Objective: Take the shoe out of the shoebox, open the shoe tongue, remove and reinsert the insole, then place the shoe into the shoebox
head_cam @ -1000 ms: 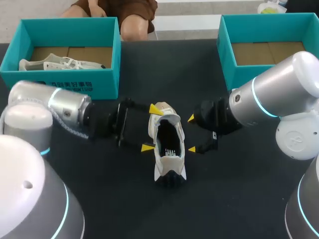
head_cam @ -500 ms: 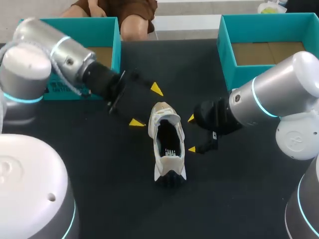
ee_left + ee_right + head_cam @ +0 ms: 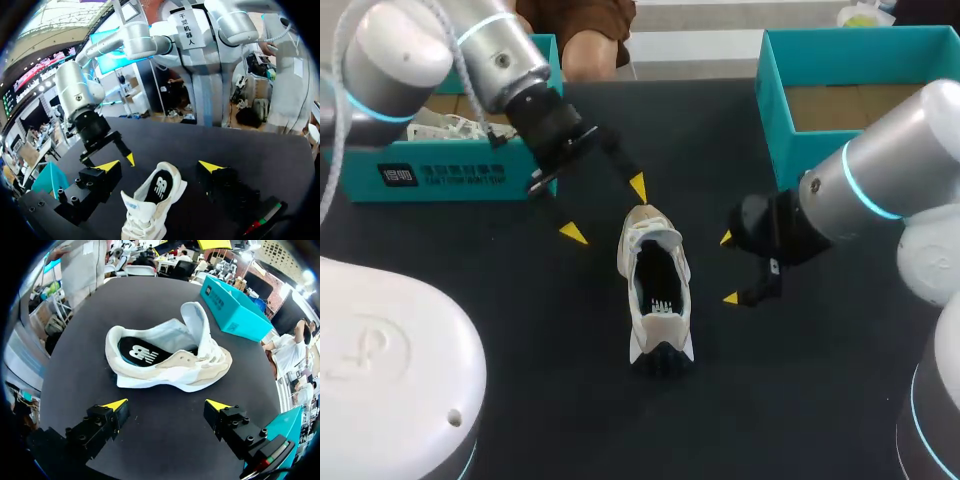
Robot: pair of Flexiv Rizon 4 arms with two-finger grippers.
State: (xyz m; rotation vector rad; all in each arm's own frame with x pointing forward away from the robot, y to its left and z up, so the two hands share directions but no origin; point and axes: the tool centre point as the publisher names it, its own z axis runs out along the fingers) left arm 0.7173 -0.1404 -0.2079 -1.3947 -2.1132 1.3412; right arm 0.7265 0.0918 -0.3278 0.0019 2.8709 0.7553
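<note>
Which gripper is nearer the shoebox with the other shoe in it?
Left. The left gripper hangs just off that shoebox, by its corner toward the shoe; the right gripper sits on the shoe's far side.

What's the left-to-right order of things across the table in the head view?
Left shoebox with a second shoe inside → left arm's open fingers → shoe on the table → right arm's open fingers → right shoebox.
</note>
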